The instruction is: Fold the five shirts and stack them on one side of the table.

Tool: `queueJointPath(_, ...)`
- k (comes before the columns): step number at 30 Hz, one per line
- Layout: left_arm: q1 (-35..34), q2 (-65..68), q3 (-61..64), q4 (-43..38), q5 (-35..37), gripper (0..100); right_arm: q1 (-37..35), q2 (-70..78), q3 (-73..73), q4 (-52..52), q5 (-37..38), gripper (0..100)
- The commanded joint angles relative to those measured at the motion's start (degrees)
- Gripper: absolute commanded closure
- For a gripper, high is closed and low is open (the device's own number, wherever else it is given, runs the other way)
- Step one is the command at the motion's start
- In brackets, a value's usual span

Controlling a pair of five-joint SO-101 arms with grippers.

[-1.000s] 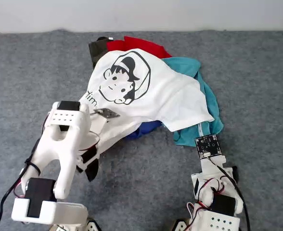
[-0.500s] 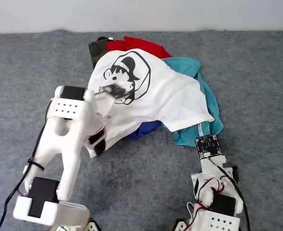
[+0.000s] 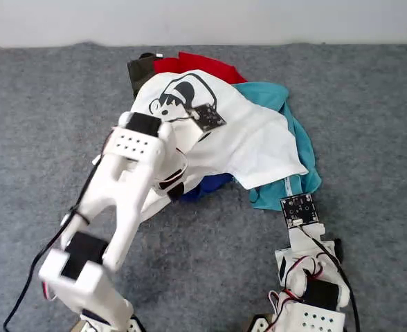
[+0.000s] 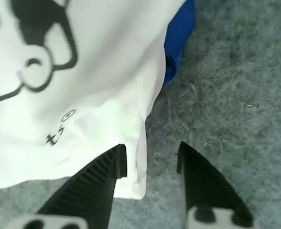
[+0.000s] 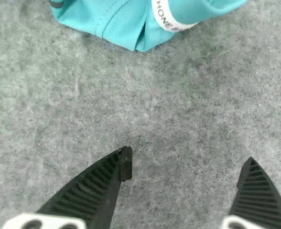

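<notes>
A pile of shirts lies at the back middle of the grey table. On top is a white shirt (image 3: 248,142) with a cartoon face, over a teal shirt (image 3: 299,181), a blue shirt (image 3: 207,185), a red shirt (image 3: 203,65) and a dark shirt (image 3: 139,70). My left gripper (image 3: 174,188) hovers at the white shirt's near edge, beside the blue one. In the left wrist view it (image 4: 150,160) is open, with the white hem (image 4: 139,157) lying between the fingers and the blue shirt (image 4: 178,33) just beyond. My right gripper (image 5: 187,167) is open over bare carpet, short of the teal shirt (image 5: 126,24).
Grey carpet-like cloth (image 3: 369,124) covers the table, with bare room to the left and right of the pile and in front of it. A pale wall runs along the far edge. The right arm (image 3: 307,277) sits folded at the near right.
My left arm has swung to the right and forward across the white shirt's near side, and its wrist now sits over the printed face. The right arm and the shirts have stayed put.
</notes>
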Motion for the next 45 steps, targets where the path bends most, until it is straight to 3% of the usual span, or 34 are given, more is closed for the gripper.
queueJointPath(1,0.26,6.07,-6.37,-0.35,6.59,81,0.31,-0.92,0.62,0.40,0.18,64.1)
queueJointPath(14,6.24,25.32,-31.52,9.76,7.38,81,0.22,-0.92,0.62,-0.04,0.18,64.1)
queueJointPath(26,5.27,39.30,-45.76,9.76,7.47,81,0.92,-0.92,-7.38,-1.71,0.62,64.1)
queueJointPath(35,4.84,49.23,-54.73,9.76,7.56,82,17.89,-0.92,-21.89,-13.32,0.26,64.1)
queueJointPath(41,2.37,52.13,-57.80,10.11,7.47,96,24.92,-0.92,-25.85,-13.93,0.26,64.1)
queueJointPath(45,-2.37,51.60,-62.37,11.34,7.56,98,27.21,-0.92,-25.23,-13.85,0.35,64.1)
